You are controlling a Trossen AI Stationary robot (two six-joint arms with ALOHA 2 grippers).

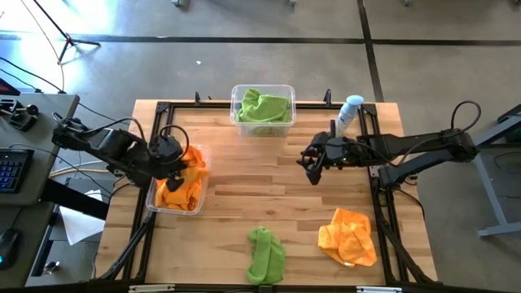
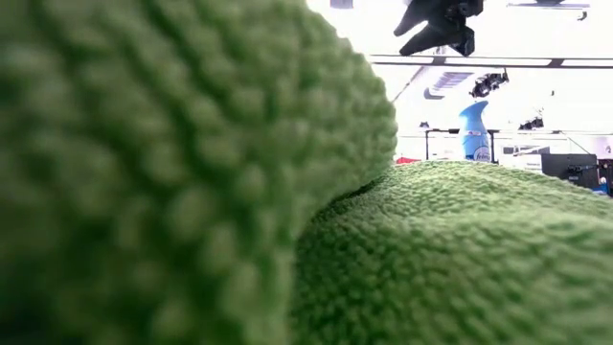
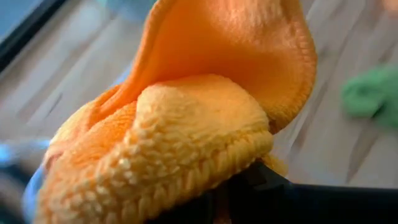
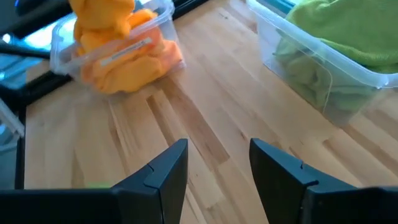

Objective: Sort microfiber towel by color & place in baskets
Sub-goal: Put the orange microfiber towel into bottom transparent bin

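Note:
In the high view my left gripper (image 1: 173, 157) is over the left clear basket (image 1: 155, 203), shut on an orange towel (image 1: 192, 161). More orange cloth (image 1: 179, 194) lies in that basket. The far basket (image 1: 285, 91) holds green towels (image 1: 262, 106). One green towel (image 1: 266, 254) and one orange towel (image 1: 348, 236) lie loose on the table near its near edge. My right gripper (image 1: 313, 163) hovers open above the table's middle, touching nothing. The low view is nearly filled by the green towel (image 2: 192, 192). My left gripper holds the orange towel by a bunched, folded part (image 3: 205, 143), which bulges out past the dark fingers (image 3: 261, 186). Several layers show in the hold. In the right wrist view the held cloth (image 4: 102, 18) stands above the basket's rim, its lower part among the cloths inside.
A blue-capped spray bottle (image 1: 351, 110) stands at the table's far right, beside my right arm. A black frame (image 1: 383, 203) runs along the table's edges. Bare wood (image 1: 260, 187) lies between the baskets and the loose towels.

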